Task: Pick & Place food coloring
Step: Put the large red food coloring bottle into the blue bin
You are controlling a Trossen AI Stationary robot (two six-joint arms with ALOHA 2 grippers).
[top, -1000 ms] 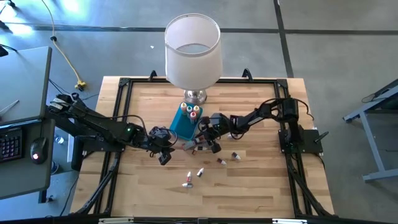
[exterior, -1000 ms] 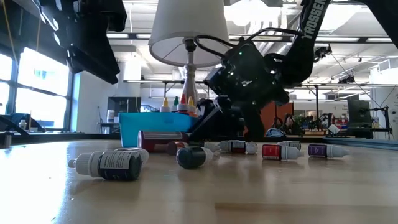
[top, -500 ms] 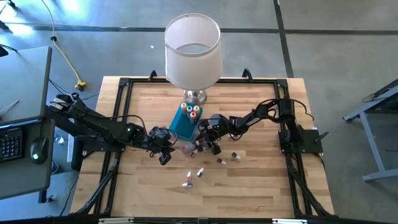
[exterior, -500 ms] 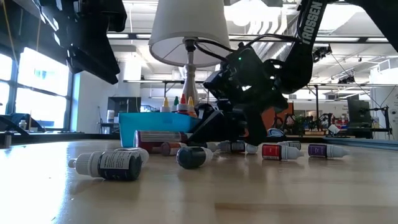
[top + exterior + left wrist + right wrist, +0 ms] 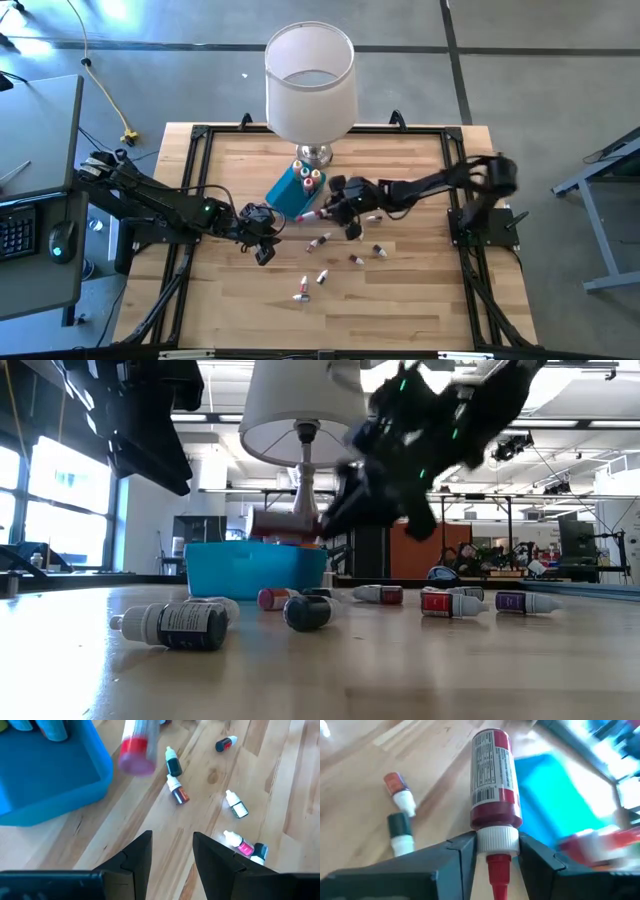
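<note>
Right arm's tool [image 5: 490, 851], raised off the wooden bench [image 5: 400, 300] beside the blue plastic tray [image 5: 283, 195], clamped on the white cap of a red food-coloring bottle with a printed label [image 5: 492, 780]. The bottle's body sticks out ahead of the fingers [image 5: 452, 857], toward the tray; in the low view it hangs above the tray's rim. Several capped bottles already stand in the tray's far end [image 5: 307, 177]. From where I stand the step in hand looks like the carry to the tray.

To do it well: the hold is only on the narrow cap, so the long body can swing or slip; move slowly, keep the bottle clear of the tray wall, and release over the bare blue floor, away from the standing bottles and the silver base of the white-shaded lamp [image 5: 310, 65].

Left arm's tool [image 5: 172, 852] waits with fingers apart above the bench, near the tray's other side. Small dropper bottles [image 5: 322, 243] lie scattered on the bench.
</note>
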